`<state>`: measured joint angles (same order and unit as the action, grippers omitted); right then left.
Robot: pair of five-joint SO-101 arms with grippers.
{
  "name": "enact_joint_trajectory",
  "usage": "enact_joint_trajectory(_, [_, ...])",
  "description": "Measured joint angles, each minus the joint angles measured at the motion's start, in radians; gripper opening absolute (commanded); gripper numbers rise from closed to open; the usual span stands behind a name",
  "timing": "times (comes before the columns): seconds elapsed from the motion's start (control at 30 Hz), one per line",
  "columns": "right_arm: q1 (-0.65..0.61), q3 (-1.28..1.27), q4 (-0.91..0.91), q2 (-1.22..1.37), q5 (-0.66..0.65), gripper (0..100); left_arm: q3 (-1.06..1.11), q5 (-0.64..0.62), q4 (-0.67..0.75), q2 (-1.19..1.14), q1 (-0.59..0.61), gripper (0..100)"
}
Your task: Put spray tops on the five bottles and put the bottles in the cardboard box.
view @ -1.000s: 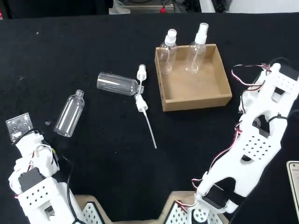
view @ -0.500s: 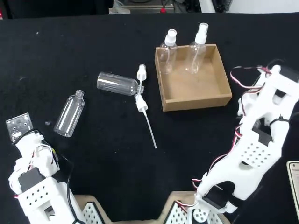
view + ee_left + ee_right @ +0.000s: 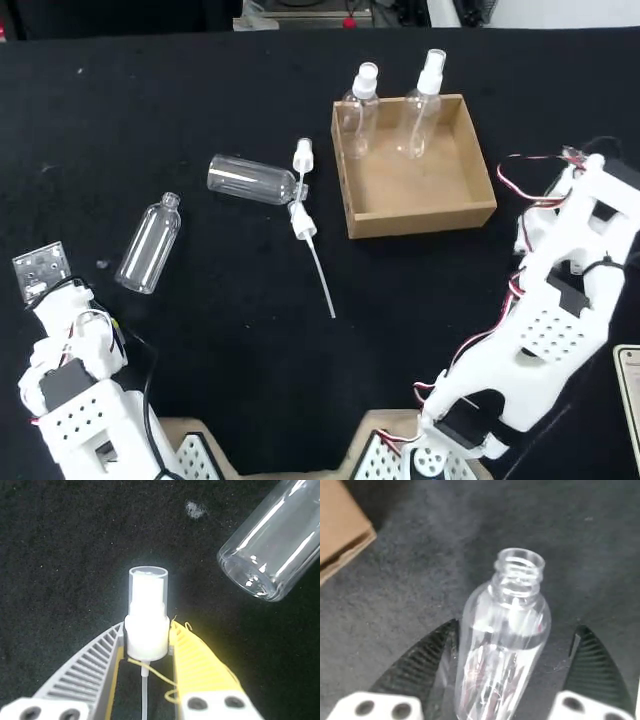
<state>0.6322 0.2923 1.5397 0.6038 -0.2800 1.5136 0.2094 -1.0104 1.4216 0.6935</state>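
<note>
Worktop [image 3: 200,80], black cloth: cardboard box [image 3: 420,218] holding two capped bottles [image 3: 358,110] upright at its far wall; two open bottles [image 3: 250,180] and loose spray tops [image 3: 303,222] lying nearby. Left tool [image 3: 147,627] pinching a spray top [image 3: 147,605]; right tool [image 3: 516,627] spread around an uncapped bottle [image 3: 505,645].

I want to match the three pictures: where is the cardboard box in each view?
High view: cardboard box, right of centre.
Right wrist view: its corner, beyond the uncapped bottle at the right hand.
Left wrist view: faces the spray top in the left hand instead.
Shared landmark: the black table.
</note>
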Motion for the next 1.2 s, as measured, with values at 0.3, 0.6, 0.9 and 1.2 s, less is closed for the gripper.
enact_joint_trajectory(0.3, [0.018,-0.011,-0.017,0.002,-0.005,31.9,0.0,0.0,0.0,0.0,0.0,7])
enact_joint_trajectory(0.6, [0.029,0.144,0.057,0.117,-0.005,31.8,0.0,0.0,0.0,0.0,0.0,7])
enact_joint_trajectory(0.9, [0.015,0.258,0.187,0.183,-0.006,31.8,0.0,0.0,0.0,0.0,0.0,7])
enact_joint_trajectory(1.2, [-0.025,0.292,0.187,0.221,-0.008,19.9,0.0,0.0,0.0,0.0,0.0,7])
